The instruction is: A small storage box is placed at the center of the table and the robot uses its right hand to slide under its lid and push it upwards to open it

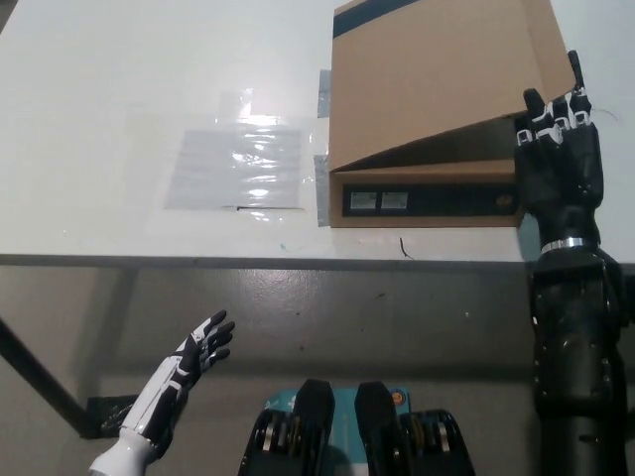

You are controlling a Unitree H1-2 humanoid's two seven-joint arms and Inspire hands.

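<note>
Pushing lid [437, 79] up: right hand [561, 164], fingers spread, under its right corner; keep lifting evenly so storage box [427, 193] stays put. Left hand [198, 347] idle near-left, spread.

We see a white table [119, 109] with a clear plastic sheet [236, 167] lying flat on it, catching glare. Below the table's front edge lies a grey floor [397, 317] with small dark specks.

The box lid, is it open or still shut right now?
Partly open. The lid is raised at its right front corner, where the right hand is under its edge, leaving a wedge-shaped gap above the box.
</note>
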